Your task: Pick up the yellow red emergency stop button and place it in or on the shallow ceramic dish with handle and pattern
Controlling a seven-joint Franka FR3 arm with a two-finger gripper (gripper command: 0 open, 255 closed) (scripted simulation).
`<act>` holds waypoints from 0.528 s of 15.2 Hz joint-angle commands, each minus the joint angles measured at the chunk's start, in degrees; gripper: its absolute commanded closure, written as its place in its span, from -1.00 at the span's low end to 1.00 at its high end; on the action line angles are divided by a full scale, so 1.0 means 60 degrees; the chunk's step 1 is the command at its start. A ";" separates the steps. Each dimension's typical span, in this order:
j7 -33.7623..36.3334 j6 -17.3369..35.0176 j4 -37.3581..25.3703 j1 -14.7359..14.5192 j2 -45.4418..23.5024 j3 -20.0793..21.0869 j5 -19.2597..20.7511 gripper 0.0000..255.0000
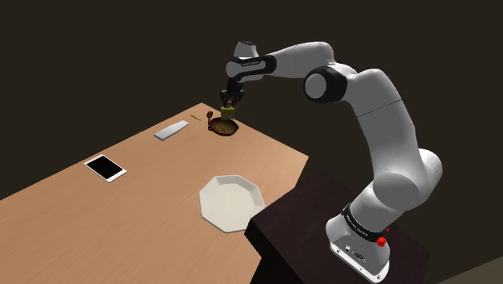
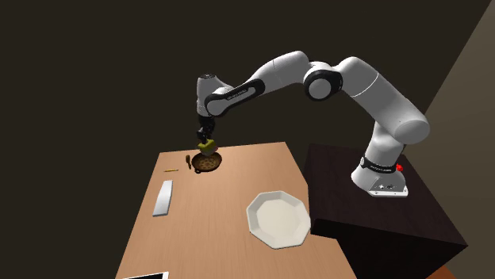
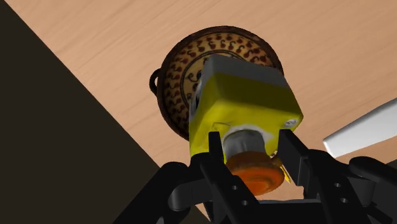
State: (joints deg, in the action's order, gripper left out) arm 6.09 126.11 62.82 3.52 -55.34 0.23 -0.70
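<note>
Emergency stop button (image 3: 245, 108) tight in the tool's (image 3: 253, 149) clasp over the patterned dish (image 3: 184, 70)

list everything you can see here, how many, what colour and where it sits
emergency stop button: 1, yellow box with red cap, held above the dish
dish: 1, brown, spotted pattern, small handle, far end of the table
plate: 1, white, eight-sided, table edge nearest the stand
flat bar: 1, grey, on the table between dish and tablet
tablet: 1, black screen, white frame, toward the shoulder view's left
thin stick: 1, yellowish, beside the dish
table: 1, light wood
stand: 1, dark box, shoulder view's lower right
arm: 1, white, dark joints
tool: 1, black, shut on the button
</note>
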 commanded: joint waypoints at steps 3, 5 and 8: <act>-0.0008 0.0251 -0.0082 0.0003 -0.0322 0.0000 -0.0001 1.00; -0.0010 0.0385 -0.0111 0.0003 -0.0485 0.0001 -0.0001 1.00; -0.0012 0.0574 -0.0183 0.0003 -0.0745 0.0001 -0.0002 1.00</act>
State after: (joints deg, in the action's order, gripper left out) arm 6.04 128.92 61.43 3.51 -59.53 0.24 -0.71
